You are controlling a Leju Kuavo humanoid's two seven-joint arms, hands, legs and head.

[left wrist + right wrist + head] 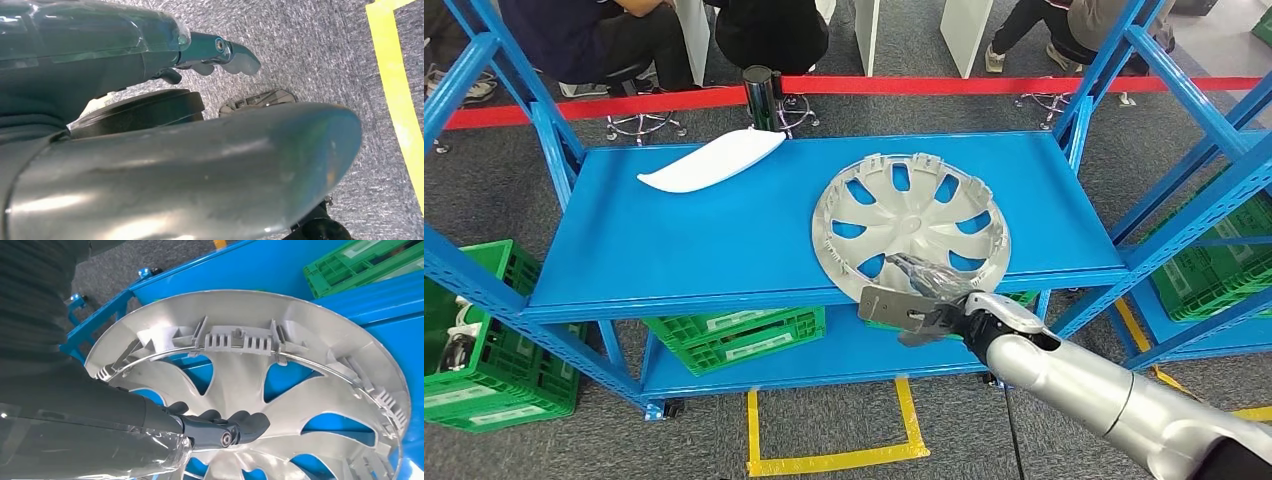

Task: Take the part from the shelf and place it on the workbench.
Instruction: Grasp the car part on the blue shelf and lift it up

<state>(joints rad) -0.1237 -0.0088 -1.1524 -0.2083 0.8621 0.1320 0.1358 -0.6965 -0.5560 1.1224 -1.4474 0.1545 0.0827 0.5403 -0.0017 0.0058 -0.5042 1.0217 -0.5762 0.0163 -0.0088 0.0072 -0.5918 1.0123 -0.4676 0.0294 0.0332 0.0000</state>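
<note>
A silver wheel cover [911,220] lies inner side up on the right half of the blue shelf [674,250], its near rim at the shelf's front edge. My right hand [939,300] reaches in from the front, and its dark fingers [220,427] stretch over the near rim onto the cover's ribbed inner face [250,375]. I see no grip closed on it. A white curved part [714,160] lies at the back left of the same shelf. My left hand [210,55] hangs over the grey carpet, fingers loosely extended and holding nothing.
Blue uprights [549,140] frame the shelf on both sides. Green crates sit on the lower level [734,335], at the left [484,350] and at the right [1214,270]. A red barrier tape [924,85] and seated people are behind. Yellow floor tape [834,460] marks the carpet.
</note>
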